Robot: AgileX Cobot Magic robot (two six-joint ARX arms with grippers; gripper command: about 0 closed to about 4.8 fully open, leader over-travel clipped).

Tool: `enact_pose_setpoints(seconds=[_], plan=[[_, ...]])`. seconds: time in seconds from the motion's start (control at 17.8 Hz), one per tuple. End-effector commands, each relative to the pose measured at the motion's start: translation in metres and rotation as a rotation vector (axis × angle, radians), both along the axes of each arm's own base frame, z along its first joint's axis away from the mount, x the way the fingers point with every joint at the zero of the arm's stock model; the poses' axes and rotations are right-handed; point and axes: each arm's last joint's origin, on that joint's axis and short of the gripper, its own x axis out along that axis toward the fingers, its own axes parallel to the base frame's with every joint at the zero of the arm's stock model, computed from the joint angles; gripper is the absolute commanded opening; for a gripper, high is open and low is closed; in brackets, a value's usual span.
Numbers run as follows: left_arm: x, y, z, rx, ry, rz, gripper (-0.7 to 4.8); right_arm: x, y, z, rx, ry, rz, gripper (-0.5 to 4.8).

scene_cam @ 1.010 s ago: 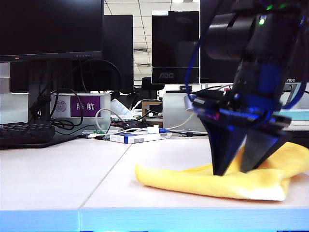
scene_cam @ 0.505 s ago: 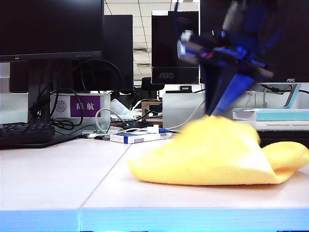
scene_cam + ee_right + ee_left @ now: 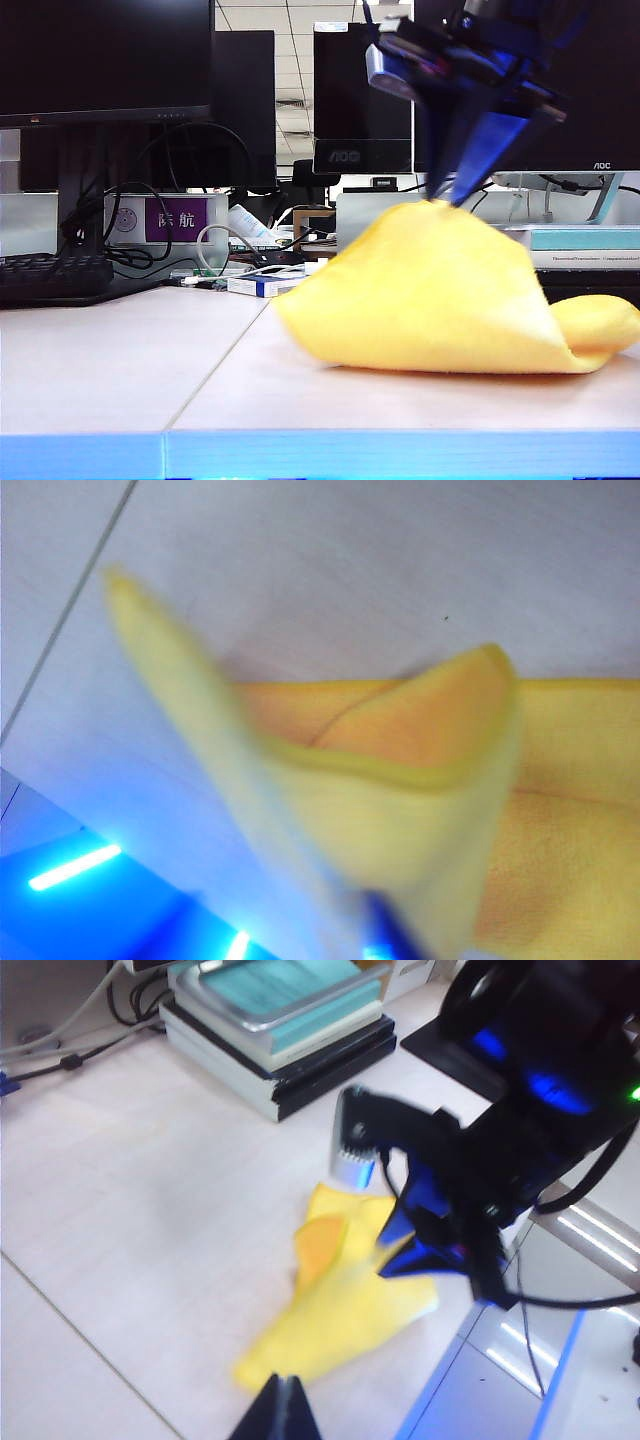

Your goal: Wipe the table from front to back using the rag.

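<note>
The bright yellow rag (image 3: 430,290) stands as a tent on the off-white table (image 3: 120,360), close to its light blue front edge. My right gripper (image 3: 447,198) is shut on the rag's peak and holds it up from above; the rag's lower edges still lie on the table. In the right wrist view the rag (image 3: 400,810) drapes over the jaws, and both blue fingers show. In the left wrist view my left gripper (image 3: 285,1388) hovers shut and empty just short of the rag (image 3: 340,1300), whose far side the right gripper (image 3: 405,1250) holds.
A stack of books with a teal cover (image 3: 585,245) sits behind the rag on the right. A small white-and-blue box (image 3: 262,285), cables, a keyboard (image 3: 55,275) and monitors line the back. A thin seam (image 3: 215,365) crosses the table.
The right gripper, open and astride the flat rag a second ago, has shut on it and risen, pulling its middle up into a tall tent.
</note>
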Motion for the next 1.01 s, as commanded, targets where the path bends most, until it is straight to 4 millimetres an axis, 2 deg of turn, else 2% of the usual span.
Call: enact_pose_setpoints(seconds=[0.06, 0.17, 0.28, 0.34, 0.39, 0.45, 0.5, 0.67, 0.73, 0.79, 0.84, 0.95, 1.01], plan=[[0.003, -0.003, -0.002, 0.036, -0.05, -0.091, -0.04, -0.002, 0.0, 0.021, 0.02, -0.046, 0.022, -0.09], [0.007, -0.005, -0.007, 0.051, -0.04, -0.112, -0.04, -0.001, 0.0, 0.03, 0.034, -0.067, 0.022, 0.08], [0.014, -0.009, -0.013, 0.063, -0.014, -0.116, -0.04, -0.001, 0.0, 0.038, 0.042, -0.08, 0.022, 2.48], [0.018, -0.011, -0.016, 0.078, -0.013, -0.126, -0.04, 0.0, 0.0, 0.04, 0.047, -0.083, 0.023, 2.86], [0.022, -0.013, -0.019, 0.089, -0.008, -0.133, -0.05, -0.001, 0.0, 0.042, 0.048, -0.084, 0.023, 2.67], [0.025, -0.015, -0.022, 0.096, -0.005, -0.149, -0.04, -0.001, 0.0, 0.042, 0.045, -0.079, 0.023, 1.39], [0.028, -0.017, -0.025, 0.104, 0.0, -0.159, -0.05, -0.002, -0.001, 0.041, 0.037, -0.073, 0.033, -0.23], [0.04, -0.023, -0.037, 0.138, 0.006, -0.198, -0.04, -0.003, -0.002, 0.041, 0.025, -0.062, 0.039, 0.07], [0.044, -0.025, -0.04, 0.143, 0.004, -0.216, -0.04, -0.004, -0.002, 0.04, 0.023, -0.058, 0.04, 0.75], [0.048, -0.028, -0.044, 0.136, 0.0, -0.25, -0.04, -0.004, -0.002, 0.04, 0.019, -0.052, 0.04, 1.74], [0.052, -0.03, -0.047, 0.117, 0.008, -0.276, -0.03, -0.005, -0.002, 0.04, 0.018, -0.049, 0.04, 1.8], [0.06, -0.035, -0.052, 0.088, 0.012, -0.311, 0.22, -0.005, -0.003, 0.04, 0.022, -0.042, 0.043, 0.88], [0.063, -0.039, -0.054, 0.085, 0.007, -0.321, 0.68, -0.006, -0.003, 0.041, 0.038, -0.037, 0.051, 0.4]])
